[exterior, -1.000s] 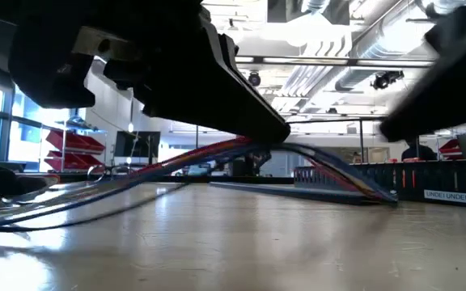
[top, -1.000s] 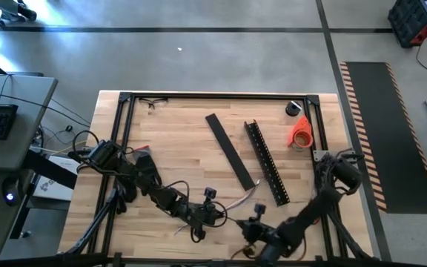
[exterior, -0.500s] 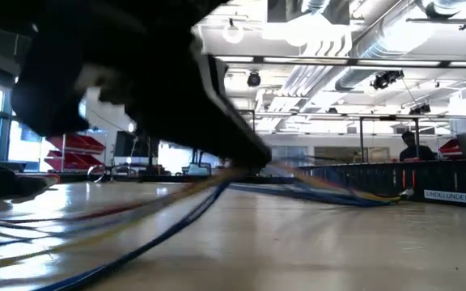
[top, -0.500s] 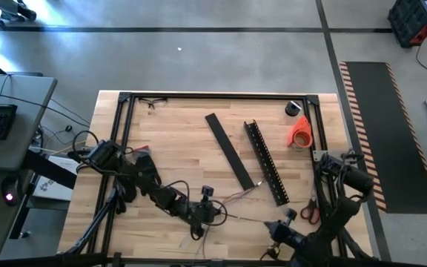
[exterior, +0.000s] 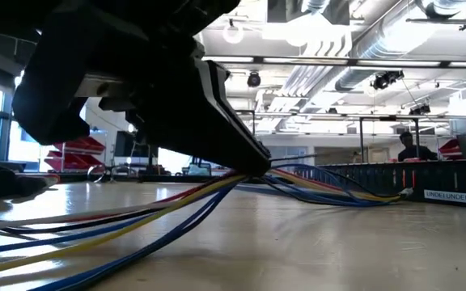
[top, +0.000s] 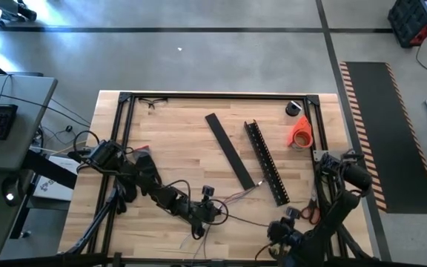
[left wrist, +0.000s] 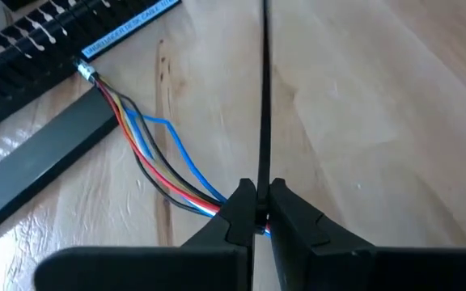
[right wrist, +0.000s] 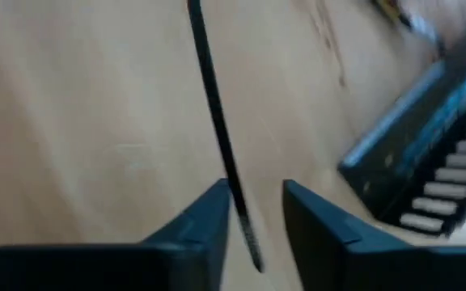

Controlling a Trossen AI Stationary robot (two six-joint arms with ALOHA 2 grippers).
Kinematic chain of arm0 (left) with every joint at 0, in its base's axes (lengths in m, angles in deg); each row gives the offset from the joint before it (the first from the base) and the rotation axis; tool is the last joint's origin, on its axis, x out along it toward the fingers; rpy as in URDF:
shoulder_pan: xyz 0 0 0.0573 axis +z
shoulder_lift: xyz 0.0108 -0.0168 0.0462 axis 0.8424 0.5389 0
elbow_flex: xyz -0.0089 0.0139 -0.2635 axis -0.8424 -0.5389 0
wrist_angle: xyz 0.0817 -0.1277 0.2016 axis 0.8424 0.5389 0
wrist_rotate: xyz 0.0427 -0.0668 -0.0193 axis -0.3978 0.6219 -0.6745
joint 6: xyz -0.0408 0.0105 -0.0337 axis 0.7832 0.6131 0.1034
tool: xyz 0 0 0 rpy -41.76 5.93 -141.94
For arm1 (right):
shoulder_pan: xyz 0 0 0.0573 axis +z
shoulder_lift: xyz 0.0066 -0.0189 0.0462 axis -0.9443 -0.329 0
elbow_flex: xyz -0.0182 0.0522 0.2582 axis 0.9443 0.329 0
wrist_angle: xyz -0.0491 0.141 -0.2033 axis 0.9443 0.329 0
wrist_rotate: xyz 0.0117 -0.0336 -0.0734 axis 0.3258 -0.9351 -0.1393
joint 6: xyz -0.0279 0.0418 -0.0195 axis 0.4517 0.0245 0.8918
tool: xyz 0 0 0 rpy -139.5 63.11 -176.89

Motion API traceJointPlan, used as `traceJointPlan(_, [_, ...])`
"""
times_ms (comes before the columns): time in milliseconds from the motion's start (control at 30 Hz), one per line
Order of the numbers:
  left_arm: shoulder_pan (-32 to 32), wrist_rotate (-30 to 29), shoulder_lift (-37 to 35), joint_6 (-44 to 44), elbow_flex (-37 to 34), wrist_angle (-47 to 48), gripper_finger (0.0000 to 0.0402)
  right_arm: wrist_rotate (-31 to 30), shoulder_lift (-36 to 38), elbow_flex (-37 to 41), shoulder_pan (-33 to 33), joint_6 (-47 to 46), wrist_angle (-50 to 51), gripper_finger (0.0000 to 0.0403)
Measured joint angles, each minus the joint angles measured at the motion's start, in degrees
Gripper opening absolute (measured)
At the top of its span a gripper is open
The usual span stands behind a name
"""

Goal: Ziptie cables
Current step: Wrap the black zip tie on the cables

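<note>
On the pale wooden table [top: 176,148], the left gripper [left wrist: 256,212] is pinched shut on the cables [left wrist: 148,149], a loose bundle of thin blue, red, yellow and black wires that also carries a thin black zip tie [left wrist: 264,97] stretching out sideways from its fingertips towards the right gripper. The wires lie near the table's front edge, fanning from the fingertips towards the long black slotted channel bar [top: 266,163] and the flat black strip [top: 229,150]. The right gripper [right wrist: 253,212] hovers low near the front right, its two dark fingers parted with the ridged end of a thin black strap [right wrist: 217,129] in the gap, though I cannot tell if they touch it.
</note>
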Motion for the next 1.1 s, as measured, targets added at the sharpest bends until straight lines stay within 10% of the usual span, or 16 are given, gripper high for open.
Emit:
traceJointPlan(167, [0.00,0.21,0.00,0.77,0.03,1.00,0.0006,-3.25,0.13,-6.55,1.02,13.74,0.45,0.0177])
traceJointPlan(400, [0.00,0.60,0.00,1.30,0.03,2.19,0.0006,-13.10,0.46,-17.88,3.94,7.82,15.94,0.0220])
traceJointPlan(733, [-0.15,0.69,-0.02,1.74,0.03,1.71,0.0006,-31.56,0.28,3.61,-3.49,31.03,-33.99,0.0205])
traceJointPlan(1100, [-0.15,0.75,-0.02,1.79,0.03,1.57,0.0006,-21.94,0.03,19.37,-15.10,51.49,-72.42,0.0147])
